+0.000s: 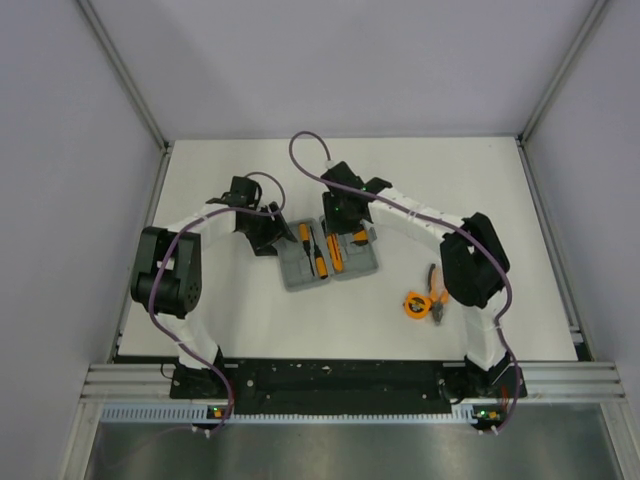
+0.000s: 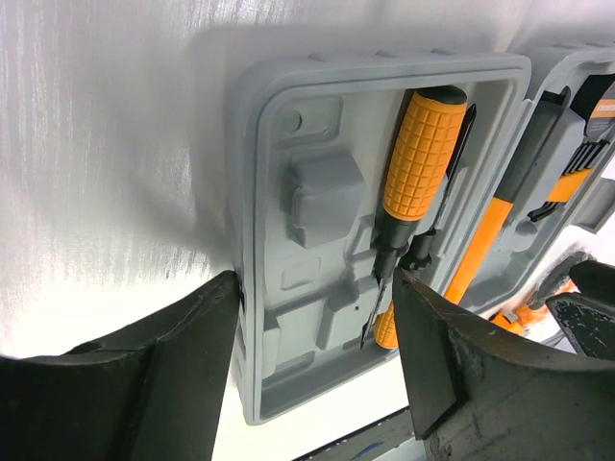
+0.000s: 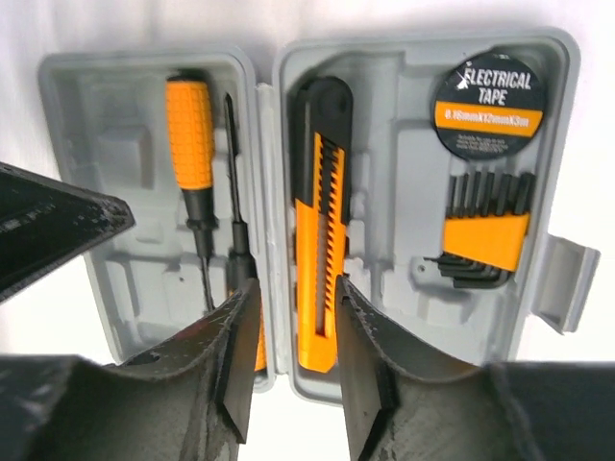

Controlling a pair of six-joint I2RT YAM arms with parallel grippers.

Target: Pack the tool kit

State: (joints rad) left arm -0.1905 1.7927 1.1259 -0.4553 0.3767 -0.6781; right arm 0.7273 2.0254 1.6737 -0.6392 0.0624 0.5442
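White desk (image 1: 250,330), grey case (image 1: 295,281) lying open: the left hand (image 2: 315,280) hangs spread wide over its 9 o'clock half. Beside it the right hand (image 3: 293,300), jaws parted, straddles the orange knife (image 3: 317,230).

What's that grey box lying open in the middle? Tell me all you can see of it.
The case is a small grey plastic box with rounded corners, hinged, lying open flat on the white table. Both halves have moulded recesses, some empty. One half holds an orange-handled screwdriver and a thin screwdriver; the other a utility knife, electrical tape and hex keys. A latch tab juts from one side. The right pincer hangs open astride the knife; the left pincer straddles the other half's outer edge.
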